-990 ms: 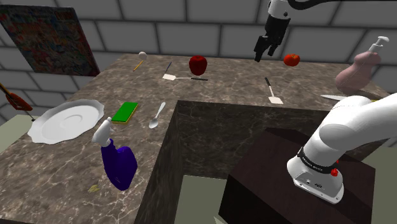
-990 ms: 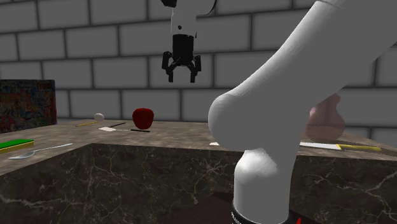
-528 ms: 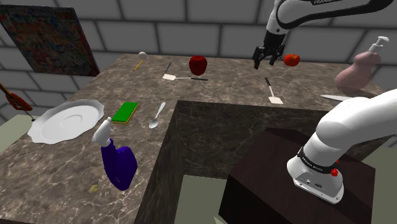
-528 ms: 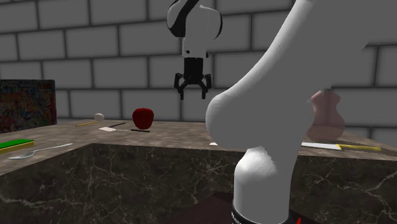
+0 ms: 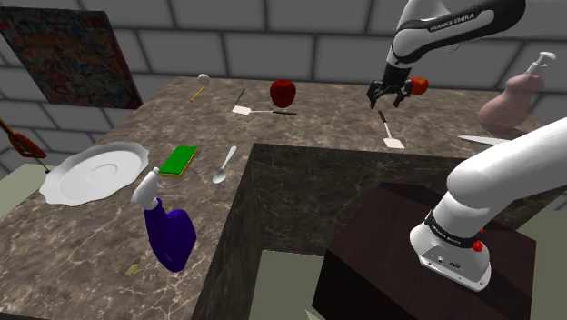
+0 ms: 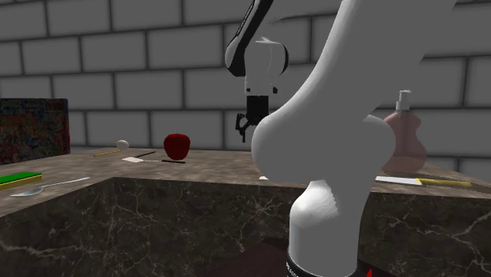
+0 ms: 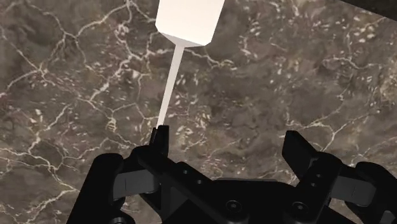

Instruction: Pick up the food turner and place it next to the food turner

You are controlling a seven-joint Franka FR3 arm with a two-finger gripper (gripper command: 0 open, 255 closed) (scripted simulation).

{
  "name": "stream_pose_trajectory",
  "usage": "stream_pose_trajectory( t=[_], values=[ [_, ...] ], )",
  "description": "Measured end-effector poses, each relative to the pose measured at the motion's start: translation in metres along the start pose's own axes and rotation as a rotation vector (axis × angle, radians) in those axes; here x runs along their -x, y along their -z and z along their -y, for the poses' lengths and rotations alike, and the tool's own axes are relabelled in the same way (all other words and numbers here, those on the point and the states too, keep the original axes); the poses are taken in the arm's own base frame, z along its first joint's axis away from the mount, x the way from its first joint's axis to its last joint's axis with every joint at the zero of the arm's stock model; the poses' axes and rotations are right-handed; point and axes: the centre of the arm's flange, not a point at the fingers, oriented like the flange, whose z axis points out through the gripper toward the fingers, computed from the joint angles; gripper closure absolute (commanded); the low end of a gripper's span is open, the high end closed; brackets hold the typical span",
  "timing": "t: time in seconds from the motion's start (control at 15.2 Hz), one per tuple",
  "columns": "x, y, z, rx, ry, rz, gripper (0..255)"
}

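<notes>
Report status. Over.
Black gripper above dark marble counter, jaws apart, empty. White-bladed food turner with black handle flat beneath, untouched. Small red fruit nearby, not between them.

- Food turner point(image 7: 188, 22): blade cut off by the wrist view's edge, handle hidden under the gripper point(image 7: 228, 143).
- Second exterior view: the white arm point(image 6: 315, 142) covers one of the gripper's fingertips.
- Knife point(image 5: 472, 139): handle behind the arm.

The gripper point(image 7: 202, 154) is hovering over the dark marbled counter point(image 7: 305, 76), its fingers standing apart. A food turner point(image 7: 186, 23) is lying on the counter, its white blade pointing away from the gripper. Its dark handle seems to be running in beside one finger.
</notes>
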Motion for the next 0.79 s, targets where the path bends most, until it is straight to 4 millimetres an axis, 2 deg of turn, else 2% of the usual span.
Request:
stream_pose_trajectory(
  t=[0.33, 0.4, 0.79],
  values=[
    [-0.011, -0.048, -0.042, 0.012, -0.187, 0.015, 0],
    [-0.013, -0.053, -0.049, 0.013, -0.211, 0.017, 0],
    [-0.014, -0.085, -0.055, 0.015, -0.236, 0.018, 0]
  ],
)
